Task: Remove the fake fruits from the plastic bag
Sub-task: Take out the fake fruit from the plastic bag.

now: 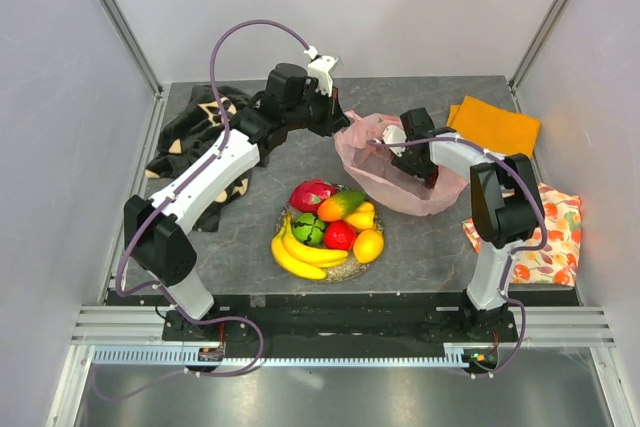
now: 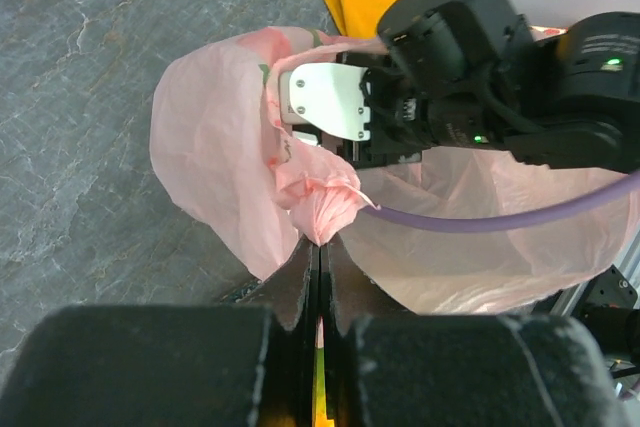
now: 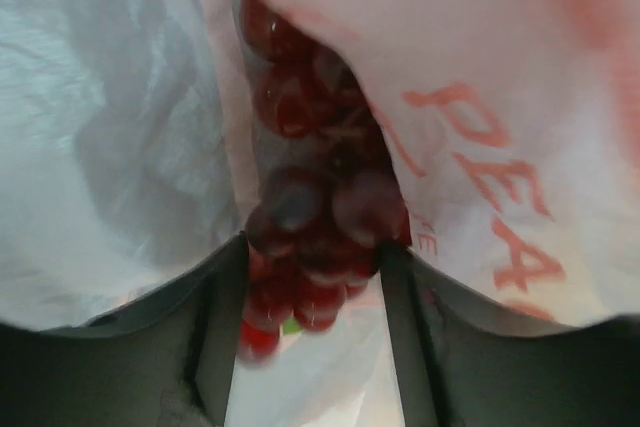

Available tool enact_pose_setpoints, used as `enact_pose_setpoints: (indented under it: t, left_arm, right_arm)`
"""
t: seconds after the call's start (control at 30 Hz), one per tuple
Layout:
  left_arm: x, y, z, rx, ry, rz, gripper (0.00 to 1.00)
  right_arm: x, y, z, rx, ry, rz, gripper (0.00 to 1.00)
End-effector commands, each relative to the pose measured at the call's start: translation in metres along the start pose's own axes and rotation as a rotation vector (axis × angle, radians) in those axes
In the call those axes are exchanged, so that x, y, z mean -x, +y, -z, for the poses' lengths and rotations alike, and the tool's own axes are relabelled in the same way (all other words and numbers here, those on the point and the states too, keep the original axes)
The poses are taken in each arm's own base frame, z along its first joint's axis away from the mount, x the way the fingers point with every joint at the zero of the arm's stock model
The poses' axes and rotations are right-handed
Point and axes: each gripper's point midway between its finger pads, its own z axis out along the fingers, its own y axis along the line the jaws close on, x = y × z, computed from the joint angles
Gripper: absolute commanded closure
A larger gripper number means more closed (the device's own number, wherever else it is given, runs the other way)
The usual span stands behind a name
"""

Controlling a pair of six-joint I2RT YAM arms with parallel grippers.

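At the far left a dark patterned cloth (image 1: 190, 132) lies bunched, apart from the work. The left gripper (image 2: 320, 247) reaches across the back of the table with its fingers pressed together on a twisted fold of the plastic bag (image 2: 210, 147). This pinch seems meant to lift one edge of the thin pink film, so that the mouth stays up and the bag cannot slide while the other arm works inside.

In the middle, nearer the arms, a round plate (image 1: 345, 272) holds the fruits that are already out: a banana bunch (image 1: 295, 252), a dragon fruit (image 1: 310, 194), a green ball (image 1: 308, 230), a red apple (image 1: 340, 235) and yellow-orange pieces (image 1: 368, 245), packed close together.

To the right of the plate the bag lies slumped on the table, with the right gripper (image 3: 312, 277) pushed into its mouth. A bunch of dark red grapes (image 3: 320, 217) is inside, and it looks like the last fruit left in the bag. The right fingers stand fairly wide on either side of the bunch, still closing. Whether they are pressing it yet cannot be told. Film crowds both sides and could get caught in the grip.

An orange cloth (image 1: 495, 122) lies behind the bag, and a floral cloth (image 1: 555, 232) sits at the right edge.
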Motion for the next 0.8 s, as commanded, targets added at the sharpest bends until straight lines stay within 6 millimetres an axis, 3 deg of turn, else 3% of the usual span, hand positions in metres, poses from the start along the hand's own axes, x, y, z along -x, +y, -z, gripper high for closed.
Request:
enact_pose_setpoints:
  t: [0.0,0.03,0.13,0.2,0.33,0.4,0.5,0.63,0.7,0.77]
  left_arm:
    - [0.021,-0.018,0.012,-0.047,-0.067,-0.001,0.98]
    - [0.021,-0.018,0.011,-0.047,-0.067,-0.001,0.98]
    - [0.021,-0.018,0.011,-0.043,-0.066,-0.003,0.99]
    - [0.021,-0.016,0.010,-0.036,-0.069,0.003,0.98]
    - [0.021,-0.012,0.005,-0.020,-0.069,0.005,0.98]
    - [0.024,-0.011,0.003,-0.015,-0.073,-0.002,0.98]
    - [0.029,-0.006,-0.003,0.000,-0.079,-0.020,0.98]
    - [0.038,0.001,-0.010,0.031,-0.096,-0.052,0.98]
    - [0.046,0.005,-0.016,0.051,-0.109,-0.073,0.98]
    - [0.060,0.008,-0.017,0.069,-0.138,-0.101,0.98]
  right_arm:
    - [-0.005,-0.009,-0.009,-0.061,0.048,-0.036,0.54]
    - [-0.005,-0.009,-0.009,-0.060,0.045,-0.043,0.69]
    - [0.013,-0.013,0.015,-0.030,-0.051,-0.063,0.84]
    - [0.025,-0.010,0.040,0.030,-0.118,-0.064,0.87]
    - [0.064,-0.009,0.112,0.146,-0.332,-0.112,0.92]
    - [0.061,0.003,0.128,0.237,-0.320,-0.140,0.98]
    - [0.073,0.006,0.158,0.321,-0.398,-0.225,1.00]
    - [0.093,-0.002,0.199,0.335,-0.513,-0.263,1.00]
    - [0.100,-0.001,0.210,0.355,-0.553,-0.267,0.99]
    - [0.100,0.000,0.208,0.367,-0.551,-0.271,1.00]
